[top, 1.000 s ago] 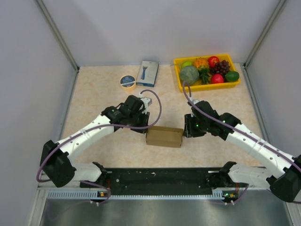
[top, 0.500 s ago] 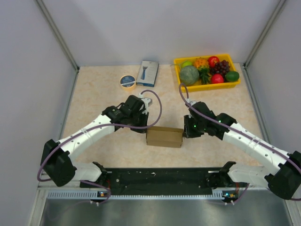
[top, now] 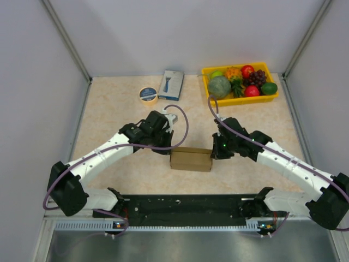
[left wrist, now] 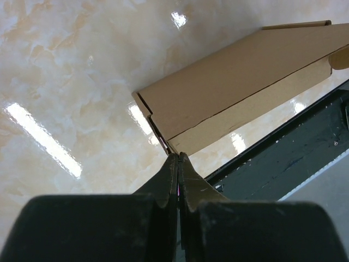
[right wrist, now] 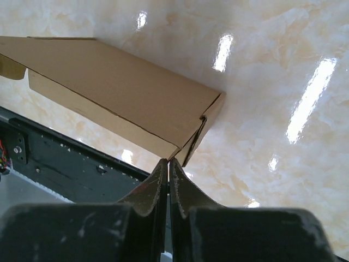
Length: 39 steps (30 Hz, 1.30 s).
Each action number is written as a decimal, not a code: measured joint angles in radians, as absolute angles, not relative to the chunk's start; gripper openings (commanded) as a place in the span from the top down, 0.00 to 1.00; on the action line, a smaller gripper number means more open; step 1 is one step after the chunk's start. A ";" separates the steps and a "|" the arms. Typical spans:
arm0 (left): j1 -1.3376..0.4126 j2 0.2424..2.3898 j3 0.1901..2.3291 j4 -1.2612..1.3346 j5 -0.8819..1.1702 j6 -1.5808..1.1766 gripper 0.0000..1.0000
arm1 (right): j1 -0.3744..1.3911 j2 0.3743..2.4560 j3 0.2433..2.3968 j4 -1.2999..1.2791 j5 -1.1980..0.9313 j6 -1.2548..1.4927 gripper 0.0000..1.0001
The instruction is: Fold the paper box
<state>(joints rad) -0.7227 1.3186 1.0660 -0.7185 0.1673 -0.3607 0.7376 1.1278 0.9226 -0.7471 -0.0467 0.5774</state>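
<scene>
I have the paper box lying flat on the bench, close to the near edge and about midway between the left and right edges. It looks already closed into a low brown oblong with its long side running along that edge.

My left hand is at the box's left end and my right hand at its right end. Both are clenched, fingers pressed together with no gap showing. Each pair of tips sits right at an upper end corner of the box, by the tucked end flap. I cannot tell whether they touch the card or are only just beside it, and I see nothing held in either hand.

I judge the box to be very light, hollow and made of thin card. It should be stiff enough along the creases and doubled edges, but easy to dent across the broad top panel. The bench is glossy, so I expect the box to skate away if it is pushed from one end only.

If I must take hold, I would pinch at the folded end edges, or brace both ends at once. I would not squeeze the middle, and I would watch the end flaps in case they spring back out.
</scene>
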 measured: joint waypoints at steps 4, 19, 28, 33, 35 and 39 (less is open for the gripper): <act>-0.728 1.319 1.066 -0.719 0.167 -0.365 1.00 | 0.738 1.128 0.914 -0.744 -0.048 0.612 1.00; -0.736 1.319 1.060 -0.719 0.167 -0.363 1.00 | 0.738 1.131 0.913 -0.749 -0.062 0.426 1.00; -0.742 1.319 1.040 -0.719 0.167 -0.364 1.00 | 0.738 1.146 0.934 -0.776 -0.070 0.326 1.00; -0.746 1.318 1.026 -0.717 0.167 -0.364 1.00 | 0.738 1.147 0.939 -0.794 -0.070 0.305 1.00; -0.747 1.318 1.021 -0.716 0.167 -0.364 1.00 | 0.738 1.147 0.944 -0.804 -0.070 0.290 1.00; -0.747 1.318 1.019 -0.715 0.168 -0.364 1.00 | 0.738 1.147 0.952 -0.813 -0.068 0.278 1.00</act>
